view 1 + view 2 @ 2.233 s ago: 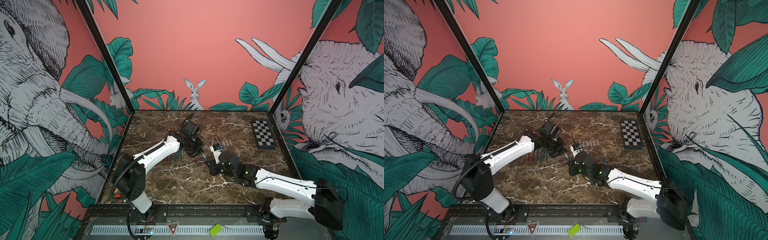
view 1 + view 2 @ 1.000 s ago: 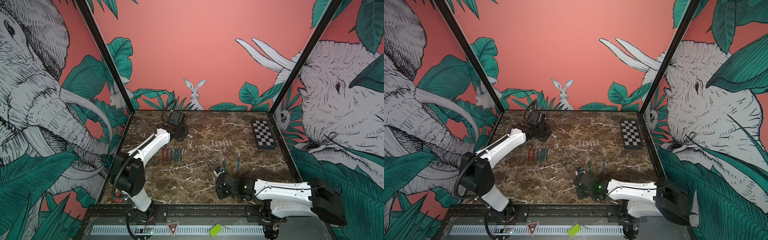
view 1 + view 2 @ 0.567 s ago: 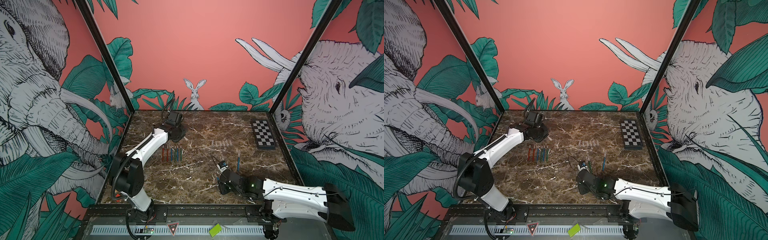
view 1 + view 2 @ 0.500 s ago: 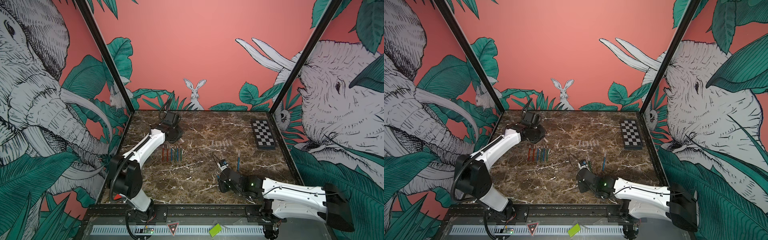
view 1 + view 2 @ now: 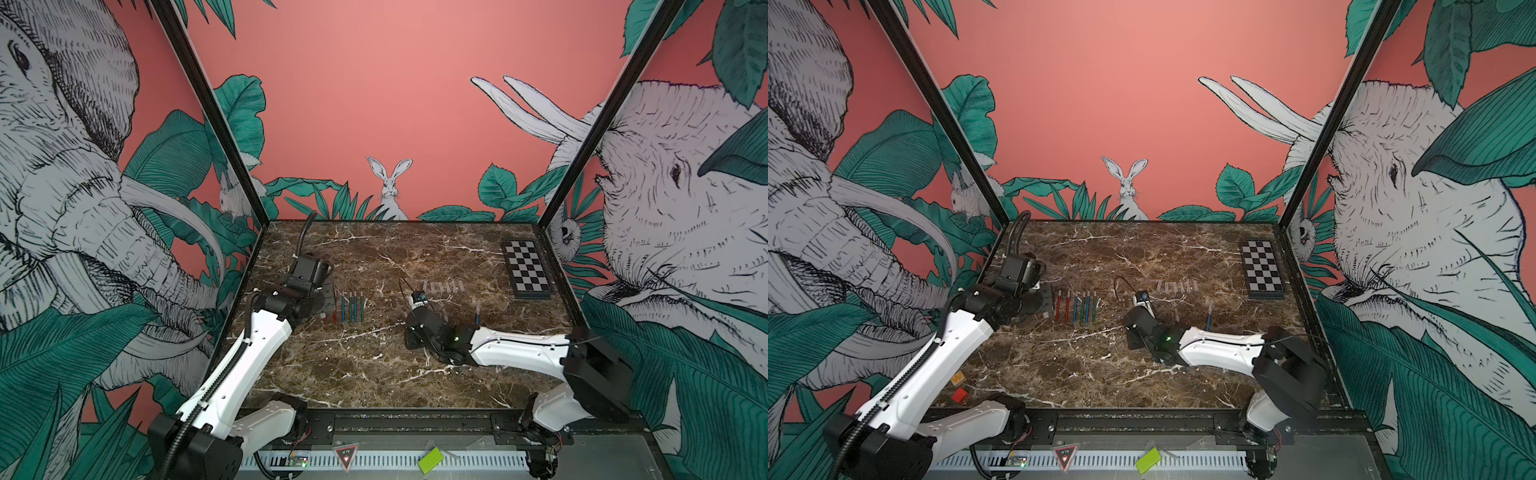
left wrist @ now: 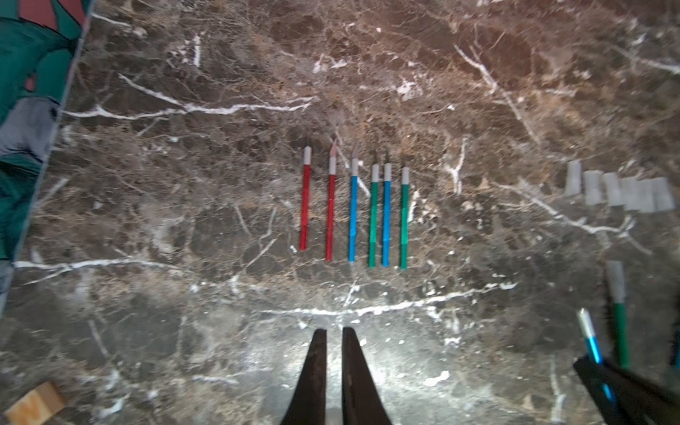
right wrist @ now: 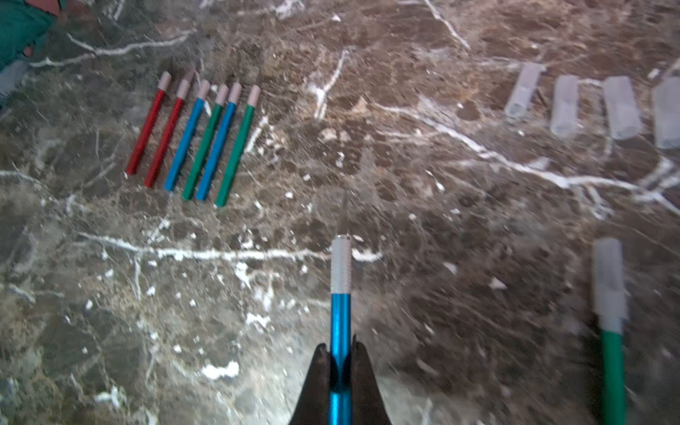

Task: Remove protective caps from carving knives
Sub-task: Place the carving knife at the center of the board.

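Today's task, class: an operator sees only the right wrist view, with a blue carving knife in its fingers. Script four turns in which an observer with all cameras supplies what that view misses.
Operator: What is the other arm doing?
Observer: The left gripper hovers just left of the row of six uncapped carving knives, fingers shut on a protective cap.
Operator: Are any knives outside my frame?
Observer: Yes, another blue knife lies nearer the robot than the row of loose protective caps.
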Robot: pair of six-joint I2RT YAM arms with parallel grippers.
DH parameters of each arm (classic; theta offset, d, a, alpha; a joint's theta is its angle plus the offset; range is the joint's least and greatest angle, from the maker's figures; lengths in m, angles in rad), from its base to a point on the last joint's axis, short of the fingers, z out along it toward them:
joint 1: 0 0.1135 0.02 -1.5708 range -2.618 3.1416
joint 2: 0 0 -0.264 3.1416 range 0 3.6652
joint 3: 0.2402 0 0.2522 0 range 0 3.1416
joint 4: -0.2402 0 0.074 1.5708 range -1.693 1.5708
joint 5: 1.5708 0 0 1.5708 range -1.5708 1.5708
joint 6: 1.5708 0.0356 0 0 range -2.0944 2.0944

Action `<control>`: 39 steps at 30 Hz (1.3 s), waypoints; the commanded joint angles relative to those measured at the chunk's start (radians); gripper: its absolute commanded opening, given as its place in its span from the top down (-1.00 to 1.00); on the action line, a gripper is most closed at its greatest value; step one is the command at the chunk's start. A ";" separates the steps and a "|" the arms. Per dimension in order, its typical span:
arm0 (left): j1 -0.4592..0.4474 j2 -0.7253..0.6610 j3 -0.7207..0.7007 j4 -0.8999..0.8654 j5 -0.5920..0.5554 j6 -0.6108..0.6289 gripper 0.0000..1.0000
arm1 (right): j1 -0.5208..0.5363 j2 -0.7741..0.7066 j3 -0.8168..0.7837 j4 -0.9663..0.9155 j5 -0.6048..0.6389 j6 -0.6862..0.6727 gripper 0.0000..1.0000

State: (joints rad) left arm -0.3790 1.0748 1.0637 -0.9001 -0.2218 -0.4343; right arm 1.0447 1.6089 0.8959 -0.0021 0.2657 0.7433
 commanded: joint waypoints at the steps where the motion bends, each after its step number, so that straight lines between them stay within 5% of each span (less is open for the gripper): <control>1: 0.000 -0.030 -0.018 -0.058 -0.110 0.083 1.00 | -0.010 0.127 0.086 0.107 -0.028 0.044 1.00; 17: 0.000 -0.076 -0.052 -0.033 -0.180 0.092 1.00 | -0.055 0.529 0.409 0.127 -0.064 0.105 1.00; 25: 0.000 -0.078 -0.055 -0.031 -0.176 0.092 1.00 | -0.058 0.583 0.457 0.126 -0.041 0.138 1.00; 39: 0.000 -0.083 -0.057 -0.029 -0.177 0.095 1.00 | -0.058 0.591 0.436 0.119 -0.040 0.170 0.59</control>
State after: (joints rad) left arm -0.3790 1.0130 1.0237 -0.9218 -0.3832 -0.3466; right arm 0.9886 2.1654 1.3510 0.1604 0.2096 0.9024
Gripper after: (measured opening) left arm 0.097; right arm 0.201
